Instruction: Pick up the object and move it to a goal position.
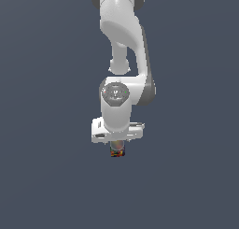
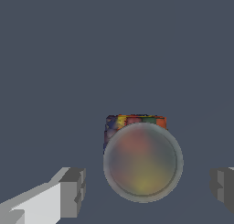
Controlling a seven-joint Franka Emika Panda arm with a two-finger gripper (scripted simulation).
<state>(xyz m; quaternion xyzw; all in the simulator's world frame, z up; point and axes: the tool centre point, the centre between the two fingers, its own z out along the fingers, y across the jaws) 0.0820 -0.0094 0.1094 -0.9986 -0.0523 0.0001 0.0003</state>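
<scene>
The object (image 2: 142, 162) is a small squat can with a grey-brown round top and a side patched in red, yellow, green and dark blue. In the wrist view it stands between the two fingers of my gripper (image 2: 148, 189), with a gap of bare floor on each side. One grey fingertip (image 2: 73, 191) and the other (image 2: 223, 186) stand apart from the can, so the gripper is open. In the exterior view the object (image 1: 117, 152) shows just under the white hand, and my gripper (image 1: 117, 147) is still above it.
The flat dark blue-grey floor (image 1: 46, 176) fills both views. The white arm (image 1: 122, 32) comes down from the exterior view's top edge. Nothing else shows.
</scene>
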